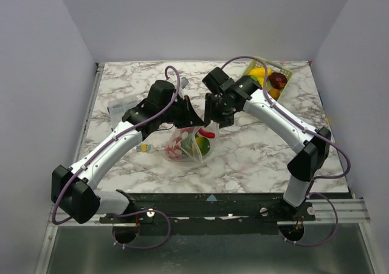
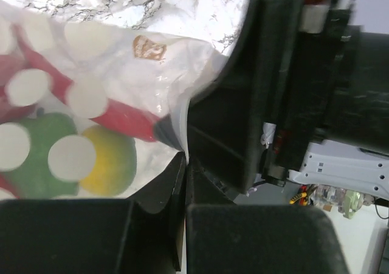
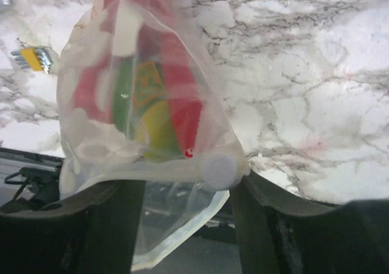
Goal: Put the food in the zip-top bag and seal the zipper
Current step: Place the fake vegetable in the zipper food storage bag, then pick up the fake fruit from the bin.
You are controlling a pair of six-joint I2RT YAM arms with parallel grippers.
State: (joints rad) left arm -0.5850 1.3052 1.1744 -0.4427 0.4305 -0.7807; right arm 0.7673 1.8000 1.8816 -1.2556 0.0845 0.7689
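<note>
The zip-top bag [image 1: 184, 146] is in the middle of the table, with red, green and yellow food [image 1: 202, 145] inside. My left gripper [image 1: 194, 121] is shut on the bag's edge [image 2: 176, 113]. Its wrist view shows a red piece [image 2: 121, 117], a green piece [image 2: 42, 158] and a yellow piece [image 2: 112, 161] through the plastic. My right gripper [image 1: 214, 121] is open beside the left one. In its wrist view the zipper [image 3: 140, 174] and a round white dot [image 3: 220, 169] span its parted fingers [image 3: 261, 225], and the bag [image 3: 146, 104] hangs beyond them.
A pale-green basket [image 1: 287, 73] at the back right holds a yellow banana [image 1: 258, 75] and a red piece [image 1: 278, 79]. A small clear packet [image 1: 117, 109] lies at the left. Yellow-handled hex keys [image 1: 144, 147] lie left of the bag.
</note>
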